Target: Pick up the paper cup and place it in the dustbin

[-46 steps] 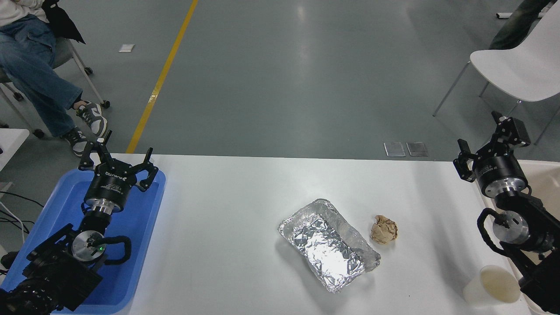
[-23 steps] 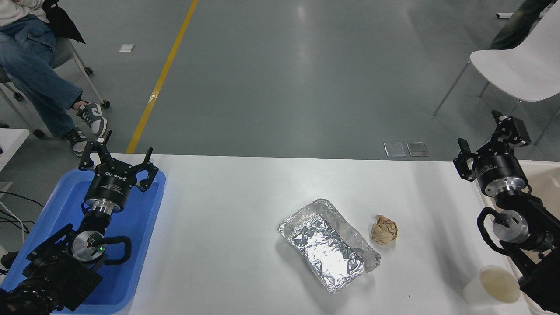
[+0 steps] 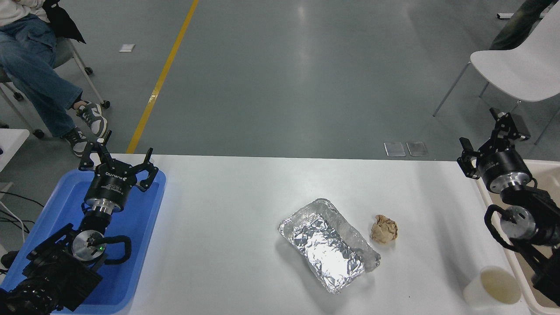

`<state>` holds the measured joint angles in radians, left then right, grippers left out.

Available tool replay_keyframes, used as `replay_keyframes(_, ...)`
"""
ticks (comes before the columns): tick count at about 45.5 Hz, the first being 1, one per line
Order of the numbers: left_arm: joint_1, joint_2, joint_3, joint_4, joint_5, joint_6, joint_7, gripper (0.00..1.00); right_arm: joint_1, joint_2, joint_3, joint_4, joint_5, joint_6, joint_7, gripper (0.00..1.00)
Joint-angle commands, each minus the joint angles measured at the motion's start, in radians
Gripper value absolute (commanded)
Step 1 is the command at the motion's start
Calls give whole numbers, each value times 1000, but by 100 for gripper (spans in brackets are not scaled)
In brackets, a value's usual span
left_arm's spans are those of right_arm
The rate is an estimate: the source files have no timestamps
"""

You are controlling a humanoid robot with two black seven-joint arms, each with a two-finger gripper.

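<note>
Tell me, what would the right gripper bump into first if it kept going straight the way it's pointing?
Probably nothing on the table. The right gripper points away past the table's far edge, toward the white chair, though depth is hard to judge. The paper cup sits behind it.

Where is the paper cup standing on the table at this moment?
In the head view the paper cup stands upright at the table's near right corner, just left of the dustbin rim, well right of the foil tray.

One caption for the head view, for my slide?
Paper cup upright beside dustbin; right gripper open above.
</note>
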<state>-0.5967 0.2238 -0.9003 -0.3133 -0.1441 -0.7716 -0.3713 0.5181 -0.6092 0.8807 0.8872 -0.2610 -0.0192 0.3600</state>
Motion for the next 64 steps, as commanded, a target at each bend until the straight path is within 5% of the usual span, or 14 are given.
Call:
replay_keyframes(1,0,0,0,0,0,0,0,100,186,-236,-296,-2,29,1,-4,100)
replay_keyframes(11,0,0,0,-1,0,0,0,100,575,-363,-799,-2,25,13,-45,100)
replay_keyframes(21,0,-1,1,-1,0,0,0,100,980,-353,-1362,1,23,113,-278,100)
replay_keyframes(25,0,-1,1,0,0,0,0,100,1152,-295,-1599,6,11,191,-332,100)
replay_keyframes(34,0,-1,1,-1,0,0,0,100,1430,-178,-2037,74,-7,450,-331,100)
replay_keyframes(46,0,-1,1,0,0,-2,0,100,1695,-138,-2183,214,-107,805,-323,100)
replay_keyframes(64,0,0,1,0,0,0,0,100,1901,-159,-2189,561,-205,805,-325,100)
